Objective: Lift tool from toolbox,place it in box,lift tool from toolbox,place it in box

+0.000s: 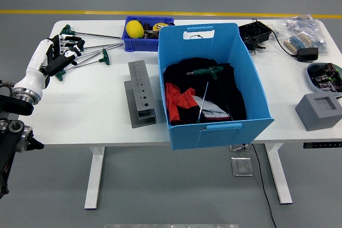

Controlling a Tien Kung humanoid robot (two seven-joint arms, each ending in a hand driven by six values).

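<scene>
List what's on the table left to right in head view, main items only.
left hand → green T-handle tools → grey metal tool stand → blue box → grey foam block

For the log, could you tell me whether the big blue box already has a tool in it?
Yes. A green-handled T-wrench lies inside the blue box, resting on dark cloth.
</scene>
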